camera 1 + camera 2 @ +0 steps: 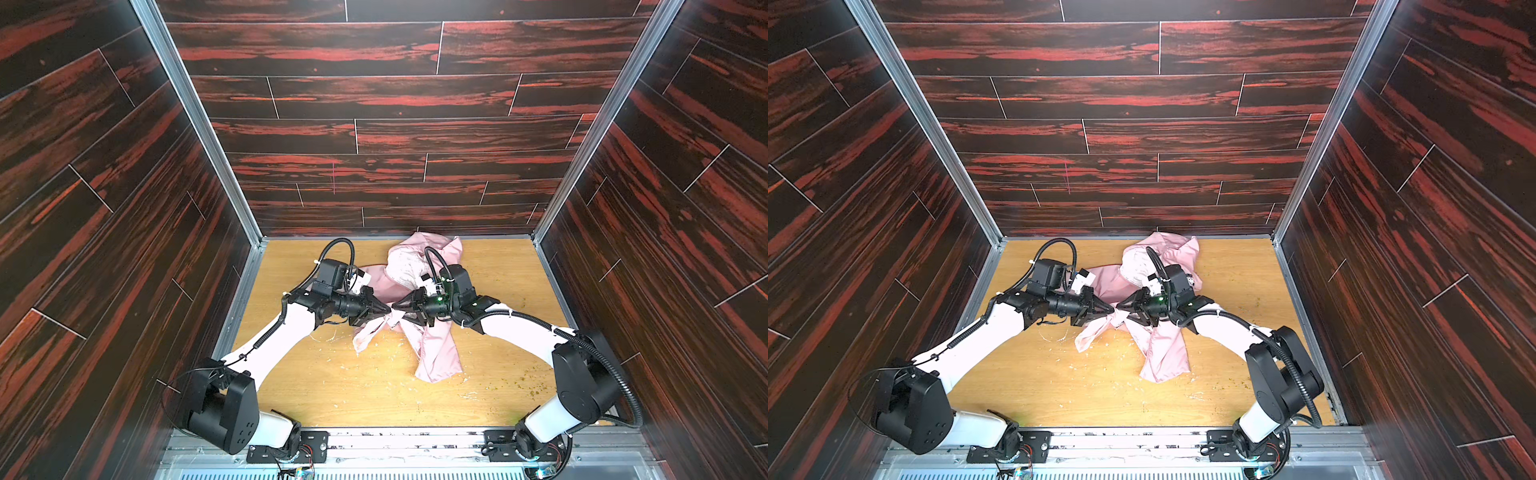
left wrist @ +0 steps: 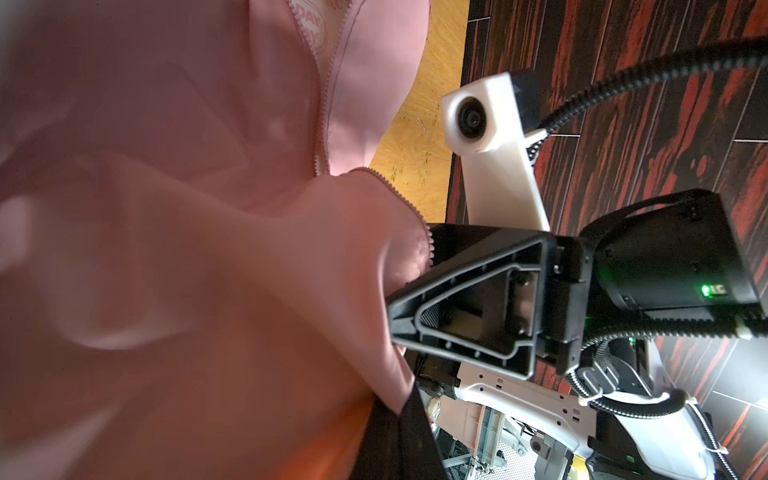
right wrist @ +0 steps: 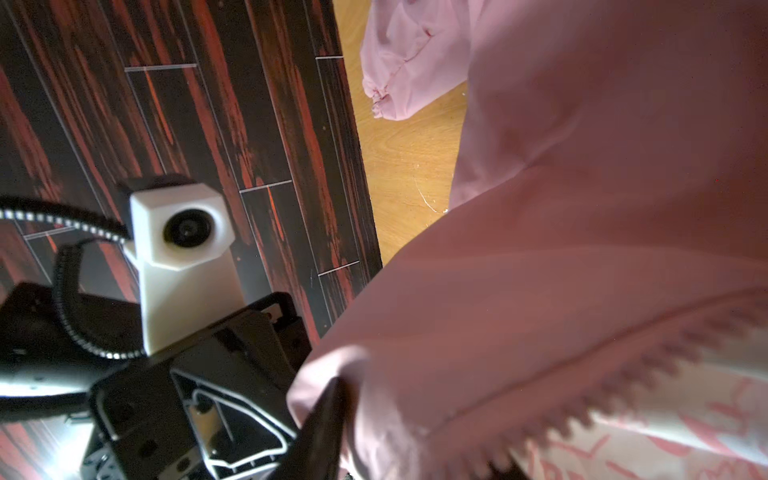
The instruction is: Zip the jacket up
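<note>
On the wooden table [image 1: 316,386], centred and reaching the back wall [image 1: 374,137], we count one jacket [image 1: 436,353], two arms and two grippers, seen in both top views. The left gripper [image 1: 387,309] is clenched on a bunched fold of the jacket at mid-length. The right gripper [image 1: 395,307] meets it tip to tip; in the left wrist view its jaws stand a little apart around the toothed zipper edge [image 2: 428,245], and we cannot tell whether they clamp it. The jacket's long axis runs from the back wall toward the arm bases, slanting rightward at the near end. The pale lining [image 1: 405,259] faces up at the far end, and one sleeve [image 1: 365,336] lies behind the left gripper.
</note>
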Action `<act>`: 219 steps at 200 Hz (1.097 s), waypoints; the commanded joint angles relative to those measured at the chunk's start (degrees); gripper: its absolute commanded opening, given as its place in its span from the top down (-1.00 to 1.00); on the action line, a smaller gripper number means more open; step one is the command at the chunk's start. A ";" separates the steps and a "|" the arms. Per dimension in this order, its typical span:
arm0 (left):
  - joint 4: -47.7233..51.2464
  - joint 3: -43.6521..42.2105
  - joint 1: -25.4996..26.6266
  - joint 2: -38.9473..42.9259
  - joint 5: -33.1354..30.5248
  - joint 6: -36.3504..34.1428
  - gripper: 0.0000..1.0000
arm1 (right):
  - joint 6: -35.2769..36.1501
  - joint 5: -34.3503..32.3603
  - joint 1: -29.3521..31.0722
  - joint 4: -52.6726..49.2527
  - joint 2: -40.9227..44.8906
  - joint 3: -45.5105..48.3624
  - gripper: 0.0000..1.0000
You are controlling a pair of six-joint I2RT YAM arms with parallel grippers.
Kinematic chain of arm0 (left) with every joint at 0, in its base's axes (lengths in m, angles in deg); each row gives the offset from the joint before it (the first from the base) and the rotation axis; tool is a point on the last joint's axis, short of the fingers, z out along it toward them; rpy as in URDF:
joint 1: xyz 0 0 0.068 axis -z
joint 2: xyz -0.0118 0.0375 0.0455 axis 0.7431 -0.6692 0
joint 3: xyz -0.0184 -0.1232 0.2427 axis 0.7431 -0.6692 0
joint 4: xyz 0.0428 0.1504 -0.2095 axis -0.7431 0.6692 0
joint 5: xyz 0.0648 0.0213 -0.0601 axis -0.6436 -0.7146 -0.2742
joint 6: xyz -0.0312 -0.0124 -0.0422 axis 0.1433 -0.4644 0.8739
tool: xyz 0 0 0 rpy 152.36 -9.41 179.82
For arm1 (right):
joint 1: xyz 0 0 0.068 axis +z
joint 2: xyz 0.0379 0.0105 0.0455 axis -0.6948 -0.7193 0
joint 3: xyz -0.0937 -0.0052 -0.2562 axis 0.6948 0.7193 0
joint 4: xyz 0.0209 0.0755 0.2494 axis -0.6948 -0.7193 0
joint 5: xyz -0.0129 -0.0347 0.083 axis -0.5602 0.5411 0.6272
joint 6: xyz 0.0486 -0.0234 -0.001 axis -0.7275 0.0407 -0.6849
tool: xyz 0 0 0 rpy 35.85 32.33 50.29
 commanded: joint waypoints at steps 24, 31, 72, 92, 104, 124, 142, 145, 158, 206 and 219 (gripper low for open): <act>0.56 1.87 -0.96 -0.27 -0.46 -0.80 0.24 | -1.80 0.45 0.58 1.88 1.83 -0.96 0.70; 1.35 2.08 -1.30 0.13 -1.44 -1.20 0.00 | -1.49 0.61 0.53 0.69 1.75 -1.60 0.75; 5.14 1.27 -3.15 4.93 -8.35 -2.11 -0.41 | 1.23 2.78 0.61 -8.01 -0.14 -6.67 0.89; 4.40 -1.18 -3.15 8.17 -10.30 -0.03 -0.45 | 1.98 4.37 0.53 -11.85 -2.24 -9.87 0.97; 3.31 -3.34 -3.15 10.37 -11.18 1.84 -0.48 | 3.13 4.80 0.55 -15.56 -3.84 -13.02 1.00; 3.36 -6.97 -2.82 14.25 -12.72 3.94 -0.50 | 5.70 4.25 0.54 -23.64 -6.46 -18.67 1.00; 6.99 -7.64 -2.33 17.95 -15.28 4.12 -0.52 | 6.67 4.33 0.57 -27.03 -8.26 -21.71 1.00; 7.65 -7.60 -2.27 18.49 -15.52 4.19 -0.53 | 6.76 4.48 0.61 -27.43 -8.49 -22.03 1.00; 9.83 -7.17 -1.86 20.53 -16.77 5.19 -0.54 | 7.03 4.90 0.52 -29.17 -9.91 -23.61 1.00; 5.69 -5.64 5.55 22.35 -19.06 16.99 -0.59 | 7.26 6.95 0.44 -29.68 -13.16 -26.11 1.00; 1.75 -6.54 8.01 21.48 -19.68 20.90 -0.59 | 7.15 7.49 0.44 -29.55 -13.54 -26.50 1.00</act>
